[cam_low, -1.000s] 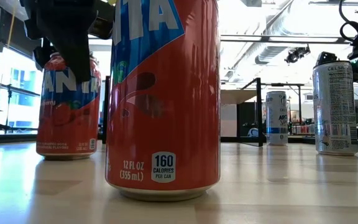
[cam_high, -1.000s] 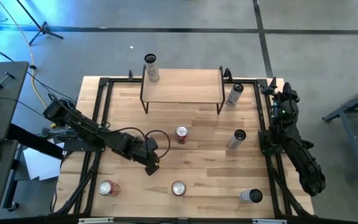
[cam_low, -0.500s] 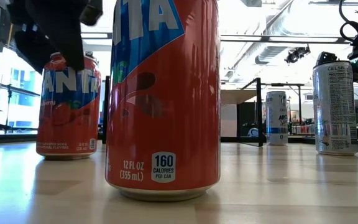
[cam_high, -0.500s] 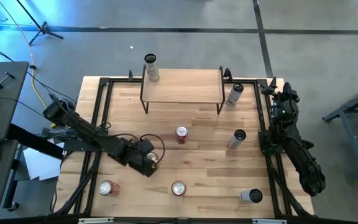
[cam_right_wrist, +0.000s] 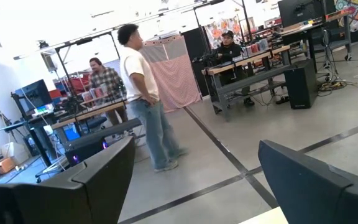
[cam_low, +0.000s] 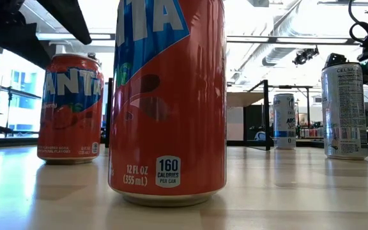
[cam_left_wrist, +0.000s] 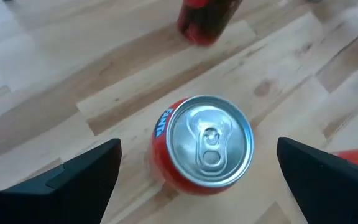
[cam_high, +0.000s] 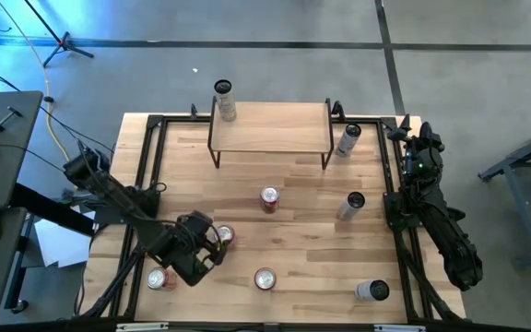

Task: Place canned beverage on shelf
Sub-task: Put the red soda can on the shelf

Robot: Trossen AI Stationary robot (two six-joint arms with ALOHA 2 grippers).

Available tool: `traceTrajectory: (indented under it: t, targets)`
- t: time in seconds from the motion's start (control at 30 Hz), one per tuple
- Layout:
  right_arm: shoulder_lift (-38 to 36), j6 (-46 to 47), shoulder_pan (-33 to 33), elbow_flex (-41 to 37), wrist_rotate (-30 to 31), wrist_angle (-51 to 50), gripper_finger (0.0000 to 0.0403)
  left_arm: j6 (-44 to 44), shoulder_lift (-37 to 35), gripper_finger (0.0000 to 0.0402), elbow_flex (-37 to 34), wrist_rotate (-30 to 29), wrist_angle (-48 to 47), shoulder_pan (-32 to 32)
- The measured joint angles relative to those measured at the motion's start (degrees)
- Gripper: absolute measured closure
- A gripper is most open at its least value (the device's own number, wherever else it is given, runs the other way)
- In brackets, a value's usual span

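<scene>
A red Fanta can (cam_high: 224, 235) stands upright on the table's left half. It also shows in the left wrist view (cam_left_wrist: 205, 144) and in the low view (cam_low: 69, 107). My left gripper (cam_high: 210, 247) is open, just near-left of this can and above it. In the left wrist view its fingers (cam_left_wrist: 82, 177) stand wide to either side of the can's top, clear of it. The shelf (cam_high: 270, 127) stands at the table's far edge, with a silver can (cam_high: 223, 97) on its far left corner. My right gripper (cam_right_wrist: 194, 186) is open and empty at the table's right edge (cam_high: 411, 138).
Other red cans stand at the table's middle (cam_high: 268, 198), near the front edge (cam_high: 264, 278) and at the near left (cam_high: 159, 278). Silver cans (cam_high: 348, 138) stand right of the shelf, at mid right (cam_high: 353, 205) and at near right (cam_high: 371, 290). People stand in the room beyond.
My left gripper has turned and risen. It has uncovered the red can that stood beneath it. The can has stayed upright where it was.
</scene>
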Motion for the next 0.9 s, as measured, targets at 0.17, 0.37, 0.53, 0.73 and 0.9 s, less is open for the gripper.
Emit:
traceTrajectory:
  t: [0.17,0.37,0.53,0.73,0.9]
  targets:
    - [-0.01,0.0,0.02,0.01,-0.02,0.01,0.0075,-3.35,3.68,0.0002,0.0,-4.67,0.66,-1.89]
    - [0.0,0.0,0.02,0.0,-0.02,0.02,0.0075,-9.75,8.67,0.0002,-0.02,-11.12,0.39,-4.14]
    - [0.0,-0.01,0.02,0.0,-0.02,0.02,0.0075,-10.28,11.91,0.0002,-0.04,-18.38,-0.27,-5.59]
    - [0.0,0.0,0.02,0.0,-0.02,0.01,0.0075,-14.25,14.43,0.0002,-0.07,-21.15,-2.25,-5.84]
    - [-0.01,0.0,0.02,0.0,-0.02,0.0,0.0075,-17.99,15.95,0.0002,-0.08,-21.69,-4.14,-5.72]
